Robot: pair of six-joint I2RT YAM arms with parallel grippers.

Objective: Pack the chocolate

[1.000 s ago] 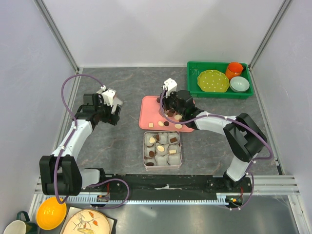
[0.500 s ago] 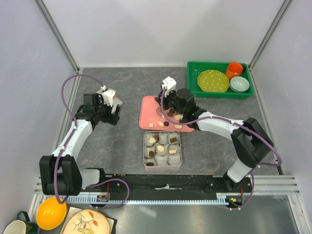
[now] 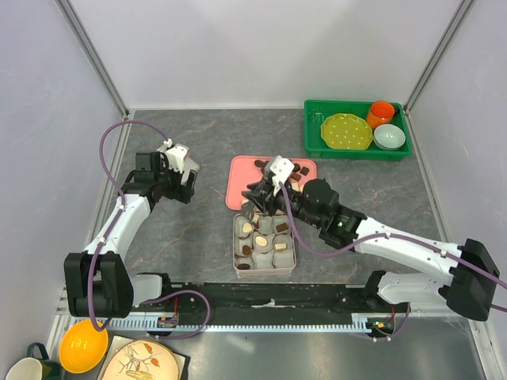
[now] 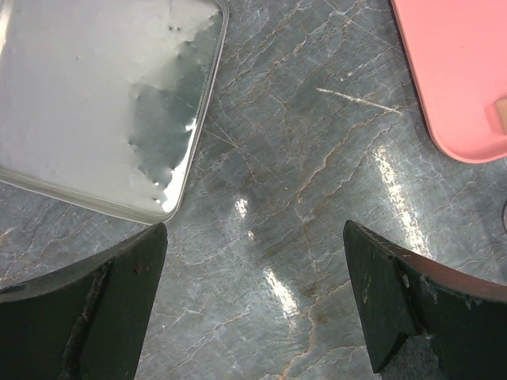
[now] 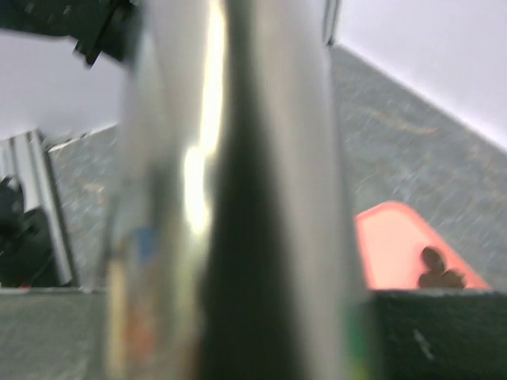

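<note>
Pink tray (image 3: 242,184) and metal tin (image 3: 234,253) meet under the right gripper (image 3: 257,204); its jaws are too blurred to tell whether they pinch anything. Chocolate (image 3: 259,240) sits in the tin just beneath it, with more beyond it on the tray. Left gripper (image 4: 255,229) hangs spread wide over the table (image 4: 301,158)

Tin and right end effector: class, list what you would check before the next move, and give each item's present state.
1. Right end effector above the tin: ok.
2. Chocolate in its grip: cannot tell; the right wrist view is blurred.
3. Free cup in the tin: ok, some look empty.
4. Left end effector open, away from the tin: ok.
5. Chocolates waiting on the tray: ok.
</note>
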